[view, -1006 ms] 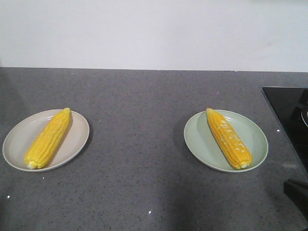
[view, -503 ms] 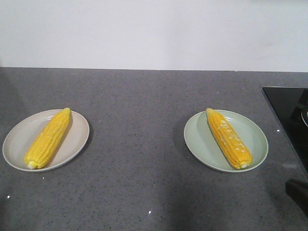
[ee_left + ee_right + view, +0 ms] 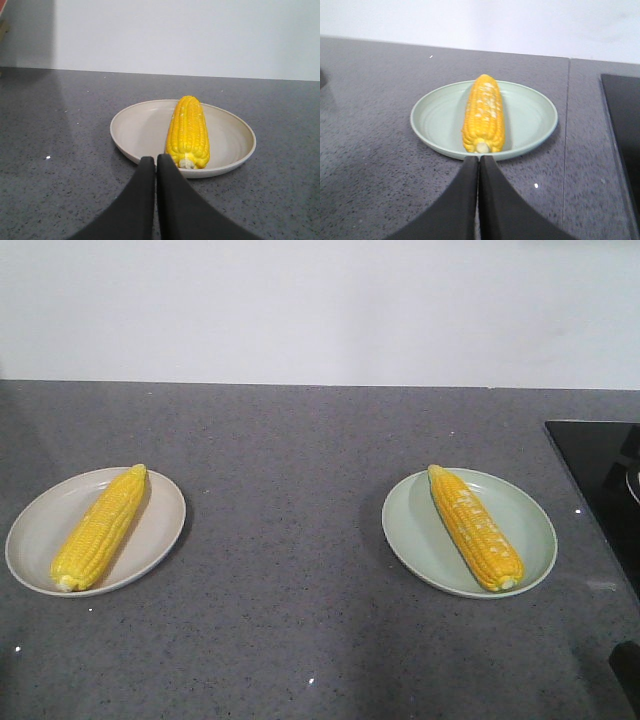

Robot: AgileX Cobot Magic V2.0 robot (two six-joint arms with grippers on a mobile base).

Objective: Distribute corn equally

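Note:
One yellow corn cob (image 3: 98,527) lies on the beige plate (image 3: 40,530) at the left of the grey counter. A second corn cob (image 3: 476,527) lies on the pale green plate (image 3: 530,520) at the right. In the left wrist view my left gripper (image 3: 156,160) is shut and empty, just short of the beige plate (image 3: 135,130) and its corn (image 3: 189,130). In the right wrist view my right gripper (image 3: 479,160) is shut and empty at the near rim of the green plate (image 3: 435,117), below the corn's (image 3: 483,112) stem end.
A black glass cooktop (image 3: 600,475) is set into the counter at the right edge. A white wall runs along the back of the counter. A dark part of the right arm (image 3: 628,670) shows at the bottom right corner of the front view.
The dark arm part at the bottom right of the front view has drawn back toward the corner. Plates and corn have not moved.

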